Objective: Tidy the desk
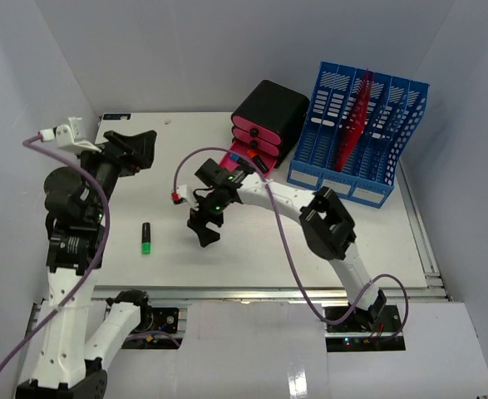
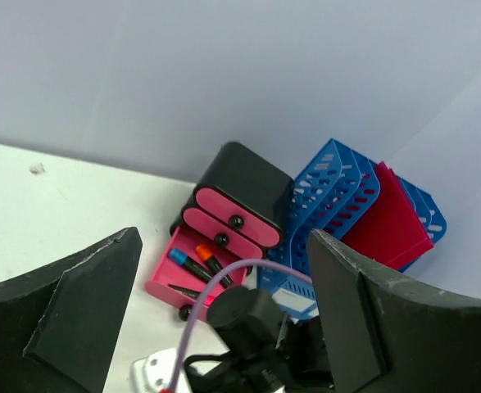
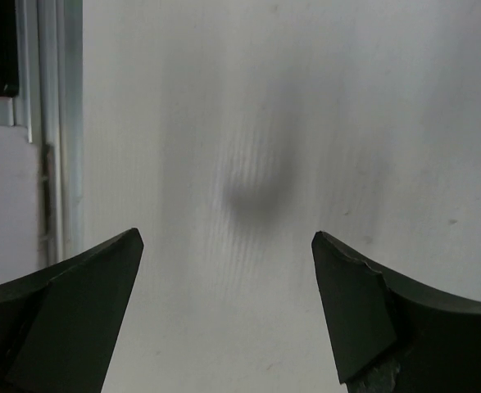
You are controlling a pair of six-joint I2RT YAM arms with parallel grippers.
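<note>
The flat white tabletop [image 1: 244, 258] lies bare from 4 to 6 o'clock. A black box of pink drawers [image 1: 270, 112] and a blue slotted plastic file rack [image 1: 360, 125] block 1 to 2 o'clock; a small green marker [image 1: 145, 238] lies at 8 o'clock, the white right arm [image 1: 285, 204] crossing the middle.

White arms [image 1: 61, 332], black joints, purple cables [image 1: 292, 264]

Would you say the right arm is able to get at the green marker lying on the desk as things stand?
Probably yes. The right gripper hangs open over bare desk, and the green marker lies beside it with nothing between them. The left gripper sits farther back, out of that path.
</note>
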